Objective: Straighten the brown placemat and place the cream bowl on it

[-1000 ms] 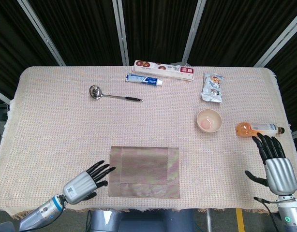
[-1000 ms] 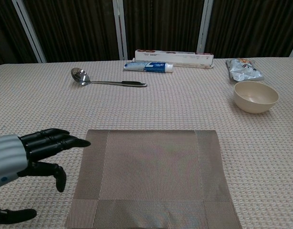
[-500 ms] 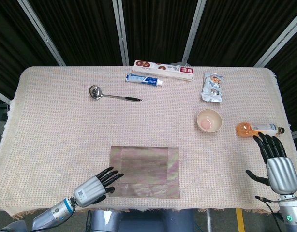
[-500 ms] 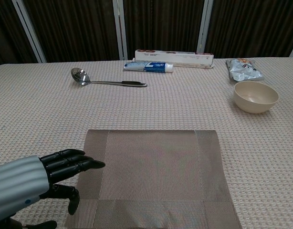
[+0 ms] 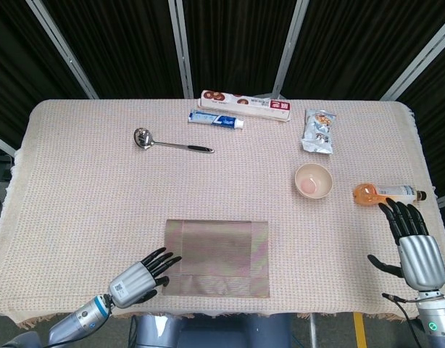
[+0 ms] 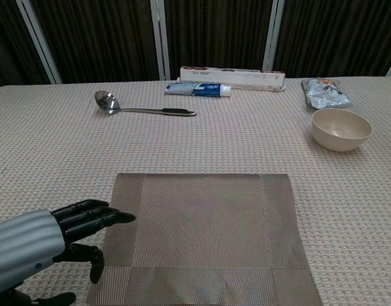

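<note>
The brown placemat (image 5: 217, 257) (image 6: 202, 233) lies flat near the table's front edge, its sides roughly square to the table. The cream bowl (image 5: 313, 180) (image 6: 341, 128) stands upright and empty on the cloth, right of the mat and apart from it. My left hand (image 5: 139, 274) (image 6: 52, 237) is at the mat's front left corner, fingers stretched out with the tips over the mat's left border, holding nothing. My right hand (image 5: 413, 243) hovers at the table's right front, fingers spread and empty, well short of the bowl.
A metal ladle (image 5: 169, 142) lies at the left back. A toothpaste tube (image 5: 216, 119) and a long box (image 5: 246, 106) sit at the back centre, a snack packet (image 5: 318, 131) behind the bowl. An orange-ended bottle (image 5: 385, 193) lies just ahead of my right hand.
My left hand has moved down toward the table and slightly right, over the mat's left border, then drawn slightly back. The right hand, mat and bowl have stayed put.
</note>
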`<state>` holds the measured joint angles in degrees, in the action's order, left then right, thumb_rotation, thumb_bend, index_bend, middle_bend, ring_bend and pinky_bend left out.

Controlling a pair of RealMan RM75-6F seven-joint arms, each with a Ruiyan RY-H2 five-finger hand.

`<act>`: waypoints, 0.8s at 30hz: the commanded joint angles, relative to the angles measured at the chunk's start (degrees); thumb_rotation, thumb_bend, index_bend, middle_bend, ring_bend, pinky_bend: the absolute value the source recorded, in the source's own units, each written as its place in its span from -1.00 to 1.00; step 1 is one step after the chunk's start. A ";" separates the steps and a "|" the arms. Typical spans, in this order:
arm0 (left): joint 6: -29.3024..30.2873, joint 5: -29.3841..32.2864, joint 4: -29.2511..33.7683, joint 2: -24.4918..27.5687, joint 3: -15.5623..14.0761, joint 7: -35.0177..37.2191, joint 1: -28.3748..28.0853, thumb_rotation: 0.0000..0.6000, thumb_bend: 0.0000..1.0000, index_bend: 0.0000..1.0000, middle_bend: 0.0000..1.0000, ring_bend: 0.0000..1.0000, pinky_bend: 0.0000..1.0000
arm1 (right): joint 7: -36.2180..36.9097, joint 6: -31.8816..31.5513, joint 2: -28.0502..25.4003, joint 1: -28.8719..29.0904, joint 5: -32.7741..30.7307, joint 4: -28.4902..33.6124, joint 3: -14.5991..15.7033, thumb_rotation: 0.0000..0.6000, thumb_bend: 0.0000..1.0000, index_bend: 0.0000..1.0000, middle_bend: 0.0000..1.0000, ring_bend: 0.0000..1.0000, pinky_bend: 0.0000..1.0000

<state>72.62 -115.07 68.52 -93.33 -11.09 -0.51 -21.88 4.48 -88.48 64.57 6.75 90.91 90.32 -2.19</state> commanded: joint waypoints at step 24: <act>0.43 1.53 -2.76 -3.40 -0.85 -0.19 -1.57 1.00 -0.39 -0.10 -1.00 -1.00 -1.00 | 0.31 0.19 -0.28 -0.31 0.31 0.13 -0.19 1.00 -1.00 -1.00 -1.00 -1.00 -1.00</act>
<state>72.95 -113.55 65.68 -96.75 -11.91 -0.70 -23.39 4.80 -88.30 64.29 6.45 91.23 90.46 -2.37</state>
